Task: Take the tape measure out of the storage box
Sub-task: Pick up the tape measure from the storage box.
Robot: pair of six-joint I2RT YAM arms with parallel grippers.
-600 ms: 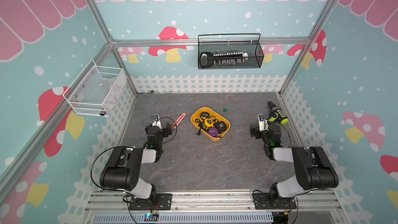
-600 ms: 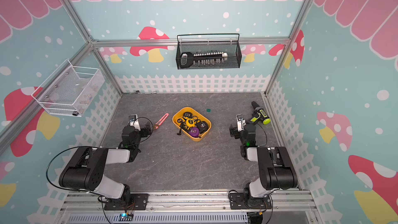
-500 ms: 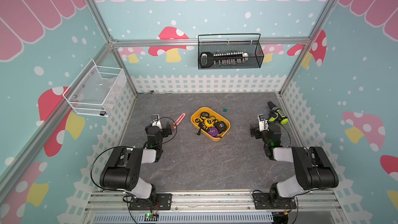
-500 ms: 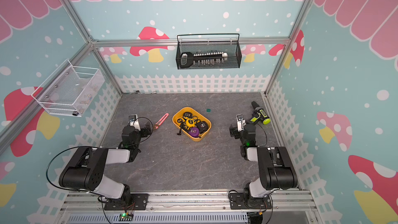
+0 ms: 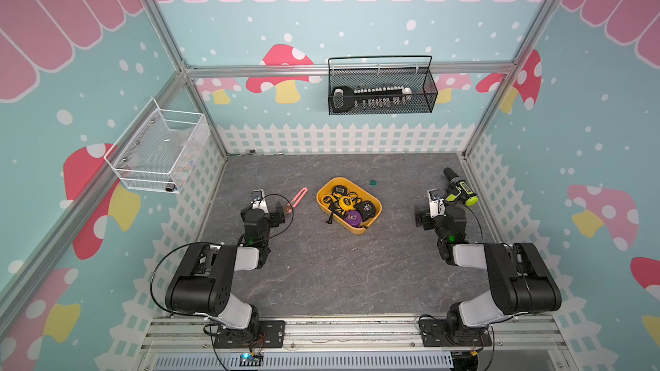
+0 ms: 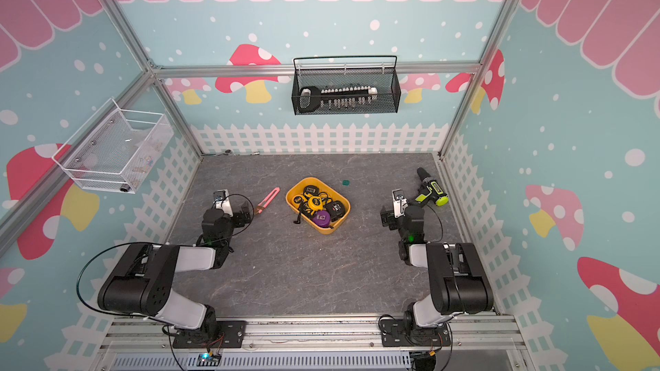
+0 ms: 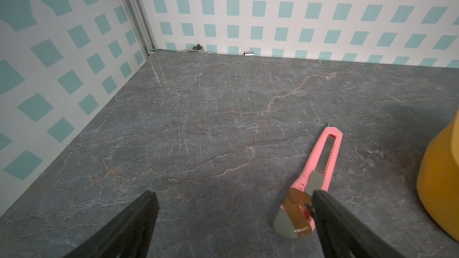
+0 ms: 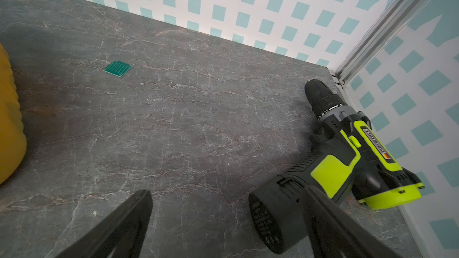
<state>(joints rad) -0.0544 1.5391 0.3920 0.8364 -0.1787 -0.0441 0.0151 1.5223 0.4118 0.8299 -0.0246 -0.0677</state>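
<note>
In both top views the yellow-orange storage box (image 5: pixel 358 230) (image 6: pixel 327 230) sits mid-table. Inside lie several tape measures: a yellow one (image 5: pixel 345 202), a purple one (image 5: pixel 353 216) and a black one (image 5: pixel 367 207). My left gripper (image 5: pixel 280 209) is held above the table to the box's left, open and empty. In the left wrist view the left gripper (image 7: pixel 233 194) frames table and part of a pink knife, with the box's wall (image 7: pixel 439 182) at the edge. My right gripper (image 5: pixel 423 217) is to the box's right, open and empty. The right wrist view shows the right gripper (image 8: pixel 227 193) and a sliver of the box (image 8: pixel 10 120).
A pink utility knife (image 5: pixel 297 199) (image 7: pixel 323 165) lies between the left gripper and the box. A black-and-lime drill (image 5: pixel 459 187) (image 8: pixel 347 150) lies by the right wall. A small green board (image 5: pixel 373 183) (image 8: pixel 117 68) sits behind the box. A black wire basket (image 5: pixel 382 87) and a white mesh basket (image 5: pixel 157 151) hang on the walls.
</note>
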